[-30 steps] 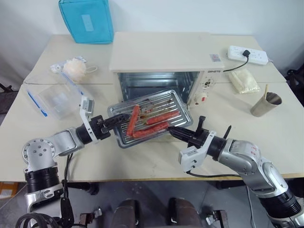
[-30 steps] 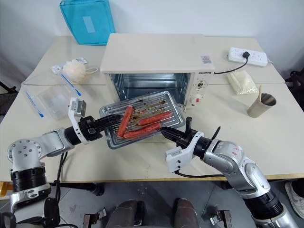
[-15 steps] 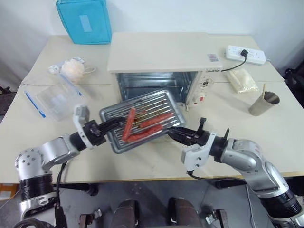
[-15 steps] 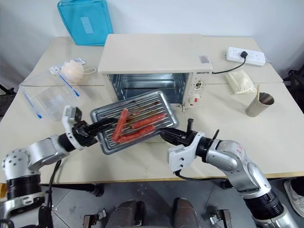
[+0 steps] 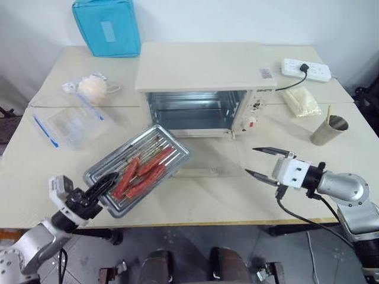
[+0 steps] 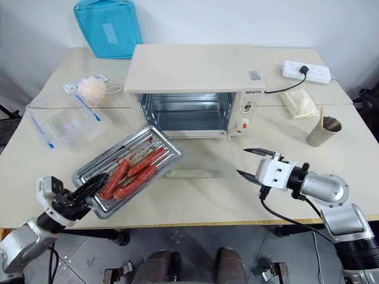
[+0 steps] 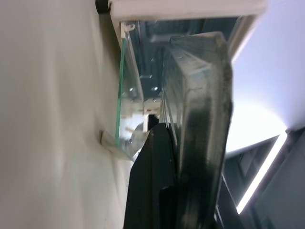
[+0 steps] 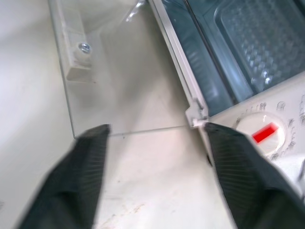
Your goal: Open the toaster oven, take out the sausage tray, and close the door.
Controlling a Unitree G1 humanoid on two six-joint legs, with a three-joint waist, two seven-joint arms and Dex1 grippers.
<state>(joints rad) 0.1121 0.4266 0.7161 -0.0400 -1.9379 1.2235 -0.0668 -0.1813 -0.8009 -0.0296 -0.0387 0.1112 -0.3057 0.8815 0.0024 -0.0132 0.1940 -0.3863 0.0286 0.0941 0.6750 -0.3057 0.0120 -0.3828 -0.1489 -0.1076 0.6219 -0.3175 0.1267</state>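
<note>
The left gripper (image 5: 102,186) is clenched on the near corner of the sausage tray (image 5: 137,170), its black fingers pinching the metal rim so the tray juts out ahead of the jaws, tilted and held over the table (image 5: 331,163). Three red-orange sausages (image 5: 142,171) lie on the rack just beyond the fingertips. Over on the other side, the right gripper (image 5: 259,162) has its jaws released and spread apart, with nothing between them. Straight in front of those spread fingers the door (image 5: 204,160) lies folded down flat on the table, its bar handle (image 5: 193,173) at the front edge. Past the door sits the toaster oven (image 5: 204,86), its cavity open, with its knobs and red switch (image 8: 265,132) off to one side of the right jaws.
</note>
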